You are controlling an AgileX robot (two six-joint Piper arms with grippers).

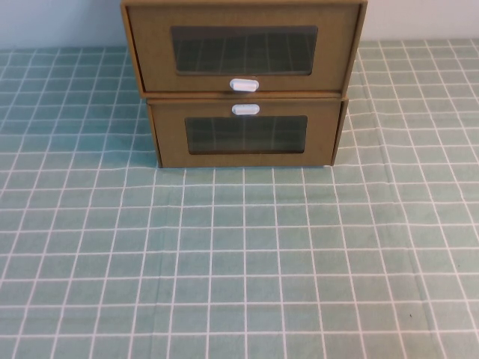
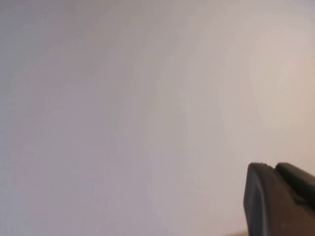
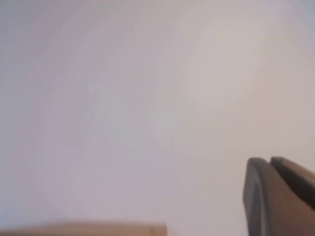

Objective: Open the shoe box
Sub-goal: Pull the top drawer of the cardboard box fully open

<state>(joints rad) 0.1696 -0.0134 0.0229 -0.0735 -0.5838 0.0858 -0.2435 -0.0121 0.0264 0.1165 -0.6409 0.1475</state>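
Two brown shoe boxes stand stacked at the far middle of the table. The upper box point(image 1: 243, 46) and the lower box point(image 1: 247, 133) each have a dark window in the front and a small white handle, upper handle point(image 1: 244, 85), lower handle point(image 1: 245, 109). Both fronts are closed. Neither arm appears in the high view. In its wrist view my left gripper point(image 2: 273, 166) is shut with nothing in it and faces a blank pale wall. My right gripper point(image 3: 269, 160) is also shut and empty before the same kind of wall.
A green cloth with a white grid point(image 1: 239, 262) covers the table in front of and beside the boxes. A pale wall rises behind them. A tan strip point(image 3: 83, 229) shows at the edge of the right wrist view.
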